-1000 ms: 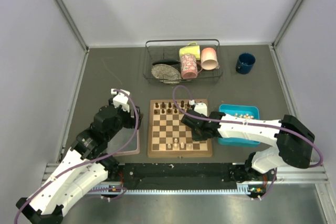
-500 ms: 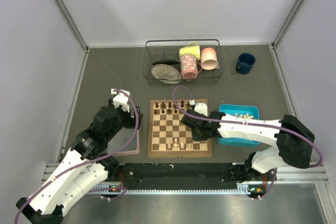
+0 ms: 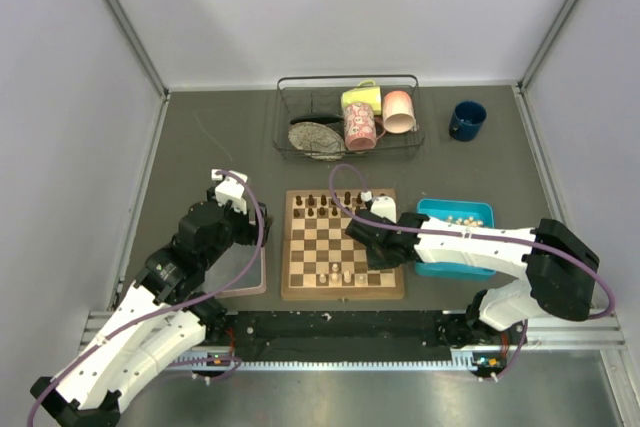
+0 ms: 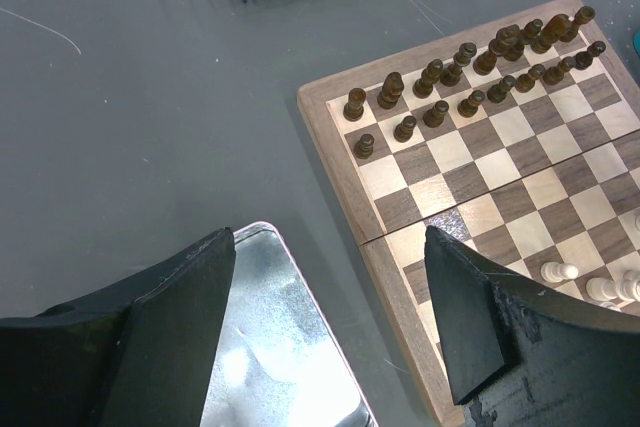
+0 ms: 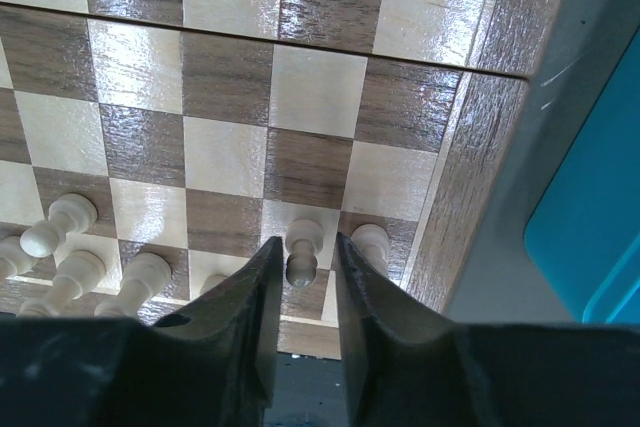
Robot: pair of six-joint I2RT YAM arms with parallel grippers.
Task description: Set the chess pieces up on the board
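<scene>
Your right gripper (image 5: pixel 307 247) stands low over the board (image 5: pixel 470 177), jaws set narrow either side of a cream pawn (image 5: pixel 302 235); whether they actually pinch it cannot be told. That pawn stands upright on the second square from the right border, a second pawn (image 5: pixel 372 242) just beside it (the blue tray (image 5: pixel 590 197) lies beyond that border); the dark pieces (image 4: pixel 470 72) stand in the two far rows. Your left gripper (image 4: pixel 330 247) hangs spread wide above the clear tray (image 4: pixel 270 347), left of the board.
</scene>
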